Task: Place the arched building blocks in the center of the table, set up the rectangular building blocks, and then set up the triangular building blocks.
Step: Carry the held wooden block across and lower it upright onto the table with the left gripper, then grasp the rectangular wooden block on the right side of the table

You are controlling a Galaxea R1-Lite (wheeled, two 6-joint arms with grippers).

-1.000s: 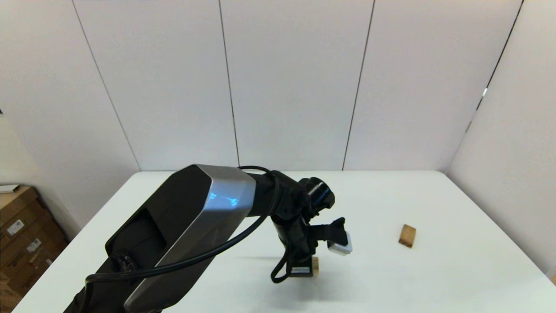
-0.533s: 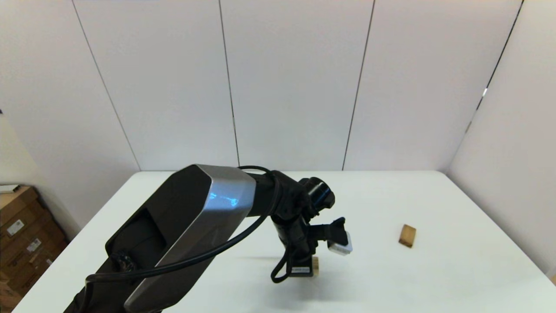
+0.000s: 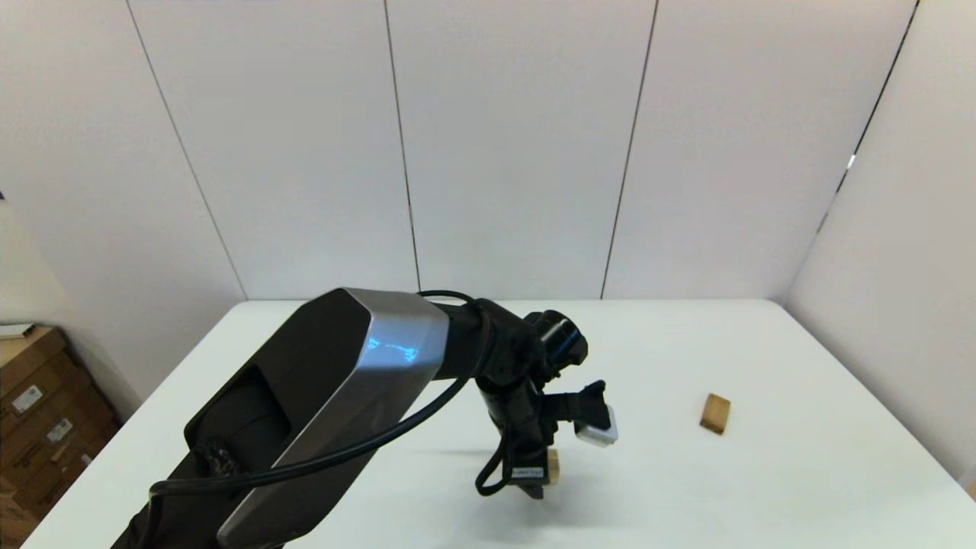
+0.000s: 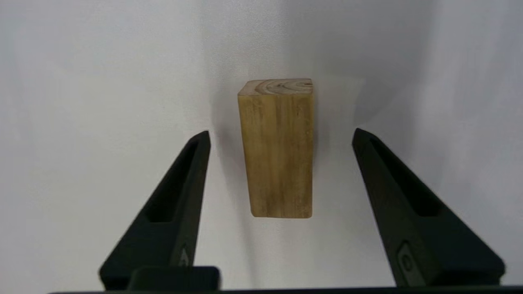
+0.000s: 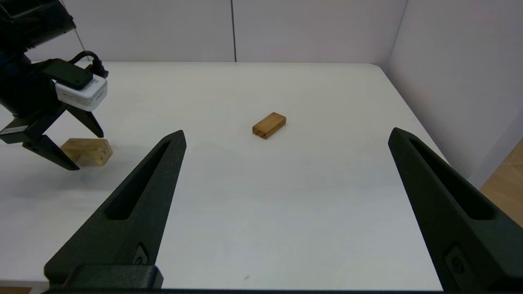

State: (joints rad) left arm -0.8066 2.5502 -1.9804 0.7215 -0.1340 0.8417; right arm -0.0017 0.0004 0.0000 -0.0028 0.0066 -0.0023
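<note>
The arched building block, pale tan, rests on the white table near its middle. My left gripper hangs right over it, open, one finger on each side with a gap to the wood. The head view shows only a sliver of this block beside the left gripper. The rectangular building block, darker brown, lies flat to the right. It shows in the right wrist view beyond my open, empty right gripper. The triangular building block is out of view.
My left arm fills the lower left of the head view and hides the table under it. Cardboard boxes stand on the floor left of the table. Wall panels close the far and right sides.
The left gripper has opened and let go of the arched block, with a fingertip now showing spread beside it. The wrist has not risen. The rectangular block has not moved.
</note>
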